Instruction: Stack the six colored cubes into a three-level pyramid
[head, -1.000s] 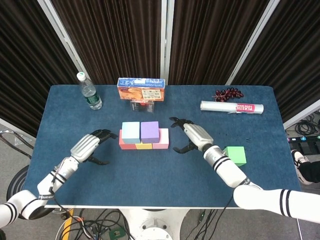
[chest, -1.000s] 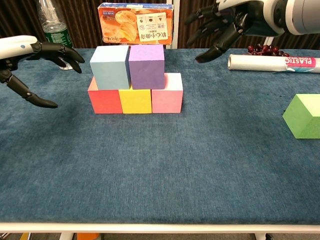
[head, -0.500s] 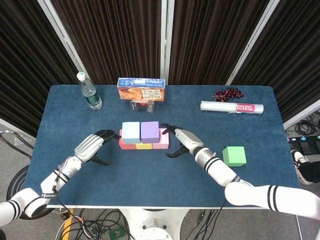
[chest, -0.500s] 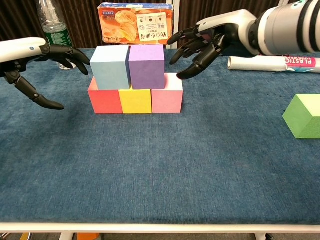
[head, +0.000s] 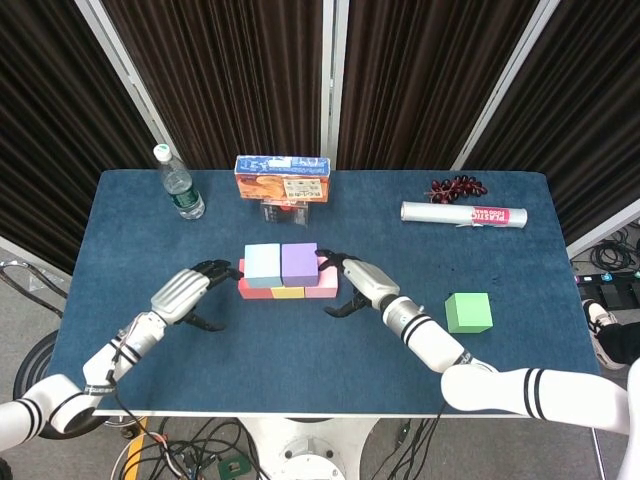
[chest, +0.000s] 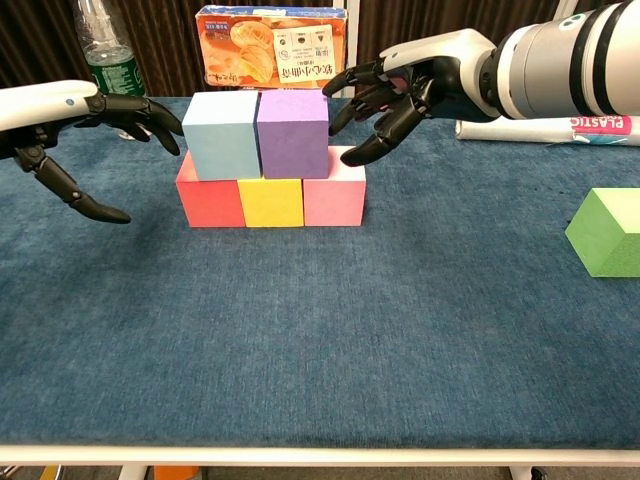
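So here's my setup: five cubes are stacked mid-surface. The bottom row is a red cube (chest: 210, 203), a yellow cube (chest: 270, 202) and a pink cube (chest: 334, 197), all touching side by side. On top of them sit a light blue cube (chest: 221, 134) and a purple cube (chest: 293, 133), pressed together. The sixth one, the green cube (chest: 607, 232), is on its own well off to the right on the blue surface (chest: 320, 340), nowhere near the stack.

My left hand (chest: 95, 135) hovers just left of the stack, fingers (chest: 150, 113) spread apart and holding nothing, upper fingertips near the light blue cube's top corner, thumb hanging lower beside the red one. I can't tell from either view if anything actually touches.

My right hand (chest: 395, 95) is just right of the stack, also spread open and empty, fingertips close to the purple cube's right edge and above the pink cube. From the head view it looks like it's right up against the stack, but contact isn't clear.

Back of the surface: a water bottle (head: 178, 183), a snack box (head: 282, 179), a plastic wrap roll (head: 463, 214) and a bunch of grapes (head: 456, 187).
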